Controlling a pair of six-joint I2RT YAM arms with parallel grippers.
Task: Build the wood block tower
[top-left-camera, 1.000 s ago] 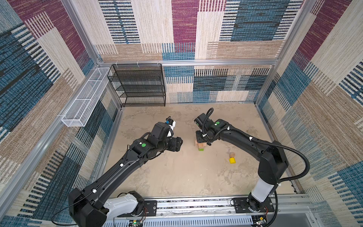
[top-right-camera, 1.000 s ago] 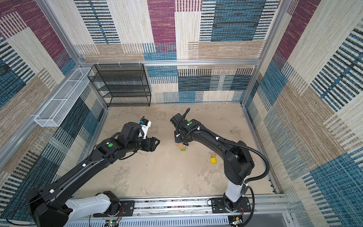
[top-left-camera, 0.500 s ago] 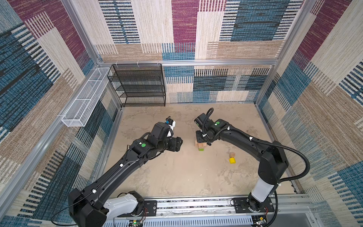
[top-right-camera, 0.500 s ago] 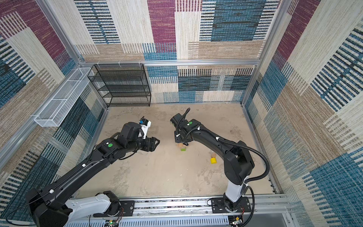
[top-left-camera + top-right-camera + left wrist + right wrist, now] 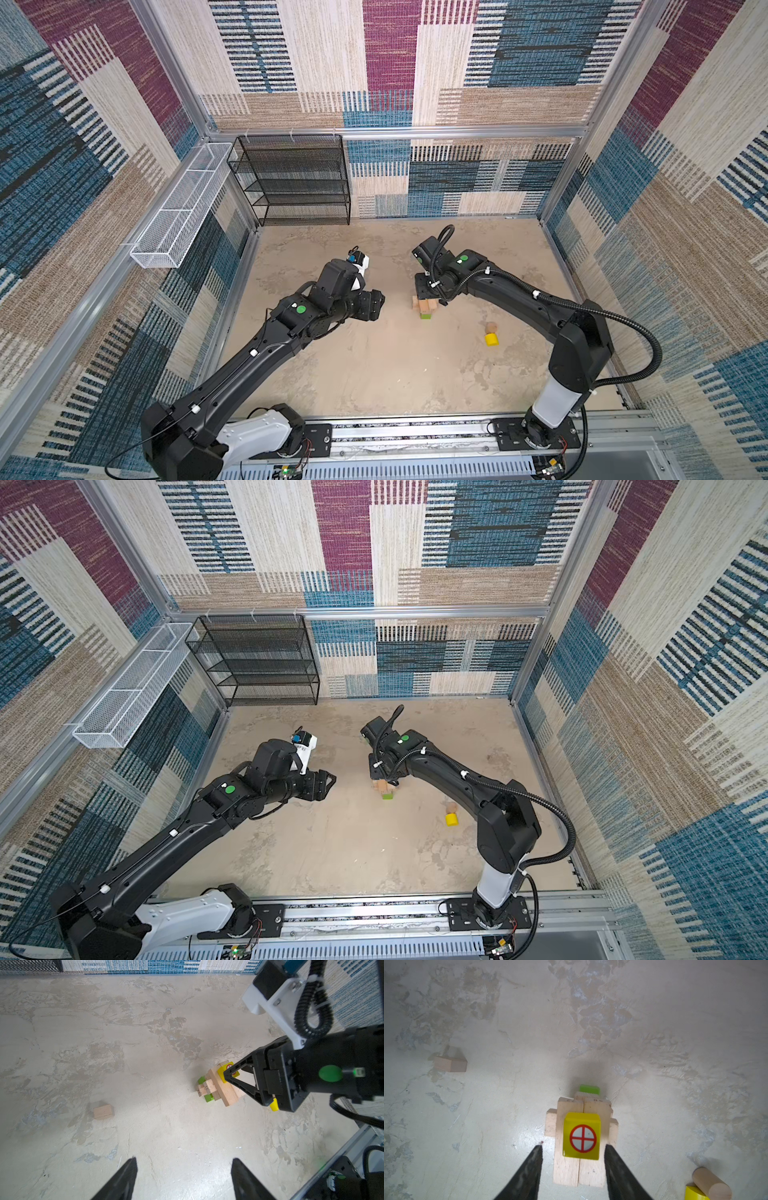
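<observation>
Looking at the white wire basket (image 5: 178, 216) on the left wall and the black mesh rack (image 5: 291, 183) at the back: well apart from every block. Down on the counter (image 5: 374, 374), finding the wood block tower (image 5: 424, 308): green oblong block (image 5: 589, 1089) at the bottom, tan bricks (image 5: 566, 1169) crossed above, yellow cube (image 5: 581, 1136) on top. Reading a red ringed cross on that cube; stamped characters on brick ends too small to read. Over the tower, right arm (image 5: 519, 299) stretched out, wrist down, right jaws straddling the cube, parted wider than it, gripping nothing. Hovering aside, left arm (image 5: 257, 353), left jaws spread wide, holding nothing. Loose elsewhere: small tan cube (image 5: 103, 1112); yellow cylinder (image 5: 492, 340) just beside tan round piece (image 5: 491, 327).
</observation>
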